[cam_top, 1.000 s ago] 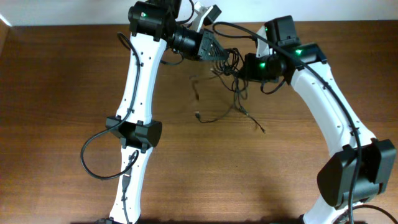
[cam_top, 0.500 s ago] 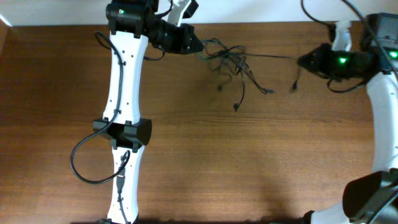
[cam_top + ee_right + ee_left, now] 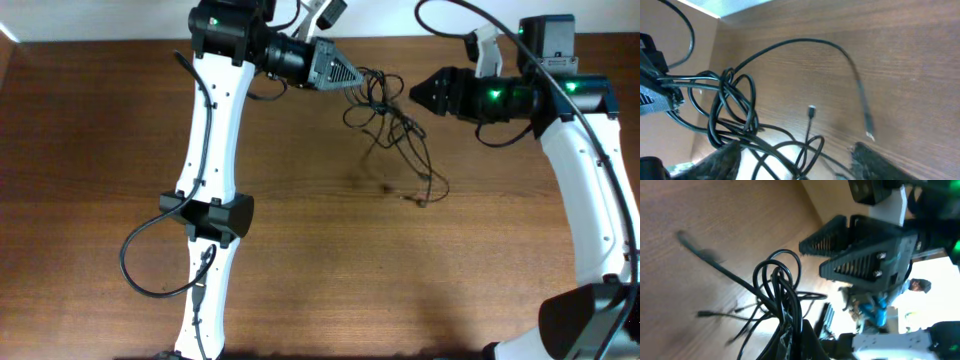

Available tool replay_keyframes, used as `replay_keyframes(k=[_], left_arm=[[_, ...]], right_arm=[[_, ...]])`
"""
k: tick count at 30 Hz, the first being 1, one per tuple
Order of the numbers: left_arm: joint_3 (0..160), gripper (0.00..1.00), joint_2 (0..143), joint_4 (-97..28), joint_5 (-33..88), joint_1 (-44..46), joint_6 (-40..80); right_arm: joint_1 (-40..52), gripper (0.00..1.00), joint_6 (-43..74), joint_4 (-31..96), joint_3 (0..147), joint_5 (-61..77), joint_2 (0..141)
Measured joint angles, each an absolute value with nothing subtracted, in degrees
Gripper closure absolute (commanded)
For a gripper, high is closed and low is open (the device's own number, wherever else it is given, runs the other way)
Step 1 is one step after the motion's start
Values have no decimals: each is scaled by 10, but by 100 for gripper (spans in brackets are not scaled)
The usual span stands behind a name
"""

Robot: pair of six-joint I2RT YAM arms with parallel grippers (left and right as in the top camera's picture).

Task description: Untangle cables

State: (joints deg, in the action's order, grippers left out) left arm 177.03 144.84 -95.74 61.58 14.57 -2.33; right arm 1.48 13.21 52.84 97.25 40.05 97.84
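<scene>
The wooden worktop [image 3: 400, 290] spans the view. The right gripper [image 3: 416, 92] has its jaws spread wide. The left gripper [image 3: 356, 78] has its jaws pinching the cables [image 3: 385, 105], which are bunched between both grippers near the far edge.

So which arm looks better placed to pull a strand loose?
Right, probably. The right fingers are open and free at the cables, while the left fingers are shut on the bundle, anchoring it.
</scene>
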Motion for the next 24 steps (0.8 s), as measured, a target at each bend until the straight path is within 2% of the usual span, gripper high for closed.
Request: replay_keyframes(k=[8,13,18,24], left_arm=[[1770,100,1448,-946,626,145,120],[1770,100,1448,-929,671,145,163],[1770,100,1448,-927,733,145,170],[1770,100,1448,-923,802,143,170]], right_arm=[[46,54,88,519,973,400,978],[87,53,79,513,973,360,978],[107,51,-25,511,973,345,979],[110,47,-64,490,973,350,999]])
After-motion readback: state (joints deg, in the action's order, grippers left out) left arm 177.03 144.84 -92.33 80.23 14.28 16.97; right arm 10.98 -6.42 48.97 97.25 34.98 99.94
